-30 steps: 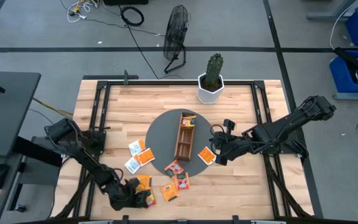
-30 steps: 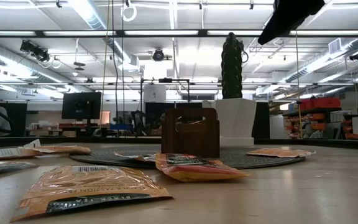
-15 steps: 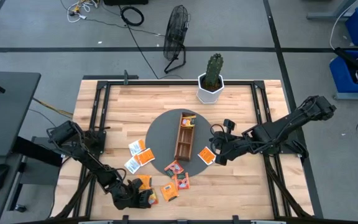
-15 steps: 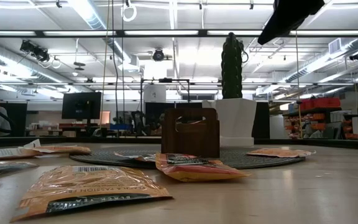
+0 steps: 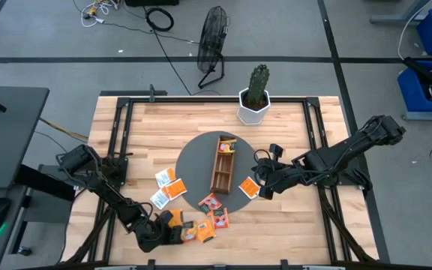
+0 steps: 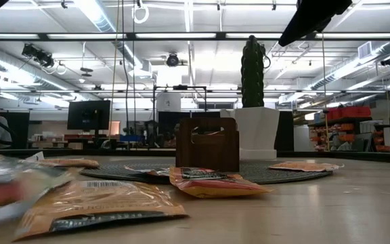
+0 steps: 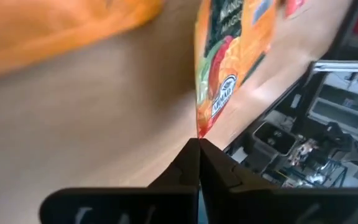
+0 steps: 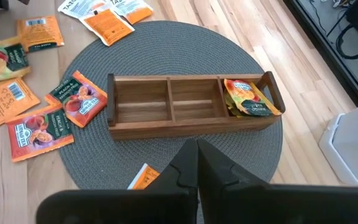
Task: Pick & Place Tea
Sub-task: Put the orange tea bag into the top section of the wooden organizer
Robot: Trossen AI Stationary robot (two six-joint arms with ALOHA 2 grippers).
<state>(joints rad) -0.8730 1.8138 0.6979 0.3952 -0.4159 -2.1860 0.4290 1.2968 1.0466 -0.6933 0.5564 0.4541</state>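
Observation:
Several orange tea sachets lie on the wooden table and the round grey mat (image 5: 198,154) around a brown wooden tray (image 5: 223,163). One sachet (image 8: 248,99) stands in the tray's far end compartment. At the table's near left, my left gripper (image 7: 199,143) is shut on an orange sachet (image 7: 232,59), which shows as a blur at the left of the low view (image 6: 15,190). My right gripper (image 8: 197,146) hangs shut and empty above the mat's right side, to the right of the tray (image 8: 191,106). My left gripper pinches one corner (image 7: 200,132) of the orange sachet between its two fingertips. The fingers slant down toward the table from its near left. The sachet stretches away from the fingertips over the wood; whether its far part rests on the table I cannot tell.
A potted cactus (image 5: 257,94) stands at the table's far edge behind the mat. Loose sachets (image 5: 169,187) lie left of the mat and others (image 5: 214,219) near its front. One more (image 5: 249,187) lies under my right arm. Bare wood shows at the right.
My left gripper has shut, taking hold of the sachet's corner, and has edged a little toward the table's right. In the low view the sachet at the left has shifted and risen into a blur. My right arm has kept still.

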